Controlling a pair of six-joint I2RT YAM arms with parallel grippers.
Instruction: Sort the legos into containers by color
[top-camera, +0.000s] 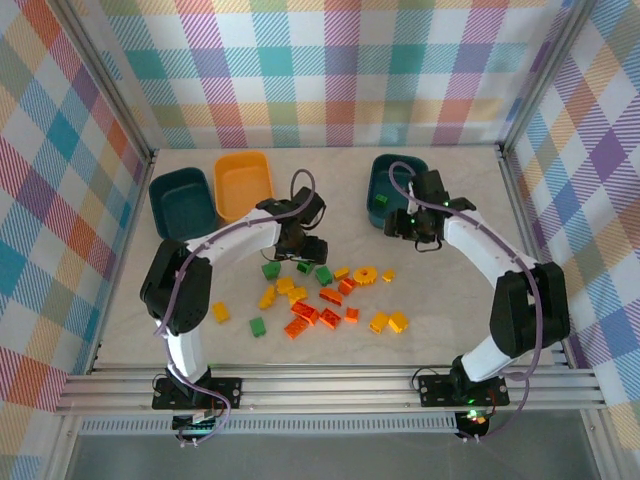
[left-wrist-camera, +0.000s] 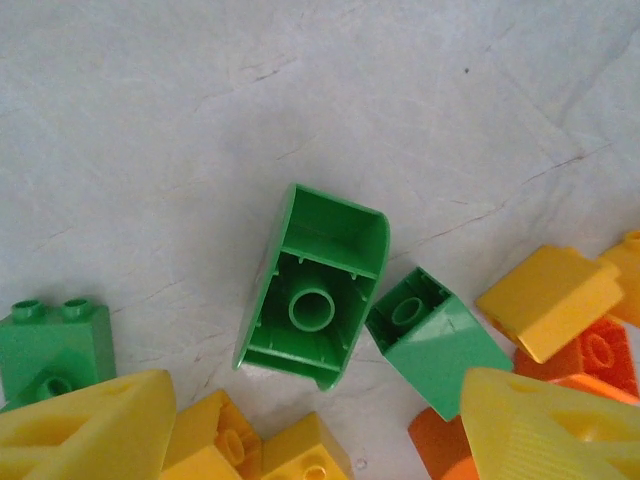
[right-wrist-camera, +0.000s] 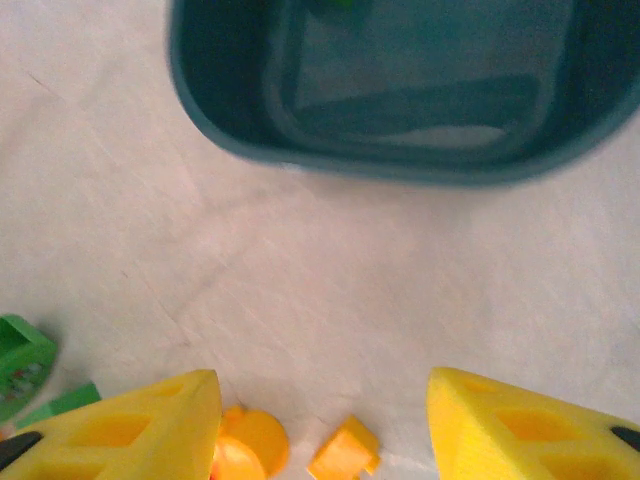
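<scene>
While the left gripper hangs over an upturned green brick at the far edge of the legos, jaws wide and empty, the step in hand appears to be picking green. Right gripper: jaws wide, empty, beside the right teal tub, one green piece inside. Next move likely: descend, straddle brick, close.

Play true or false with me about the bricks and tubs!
The orange tub is full of bricks. False: nothing shows in it.
A green brick lies hollow side up below the left gripper. True.
The right gripper holds a brick. False: it is open, holding nothing.
A green piece sits in the right teal tub. True.
</scene>
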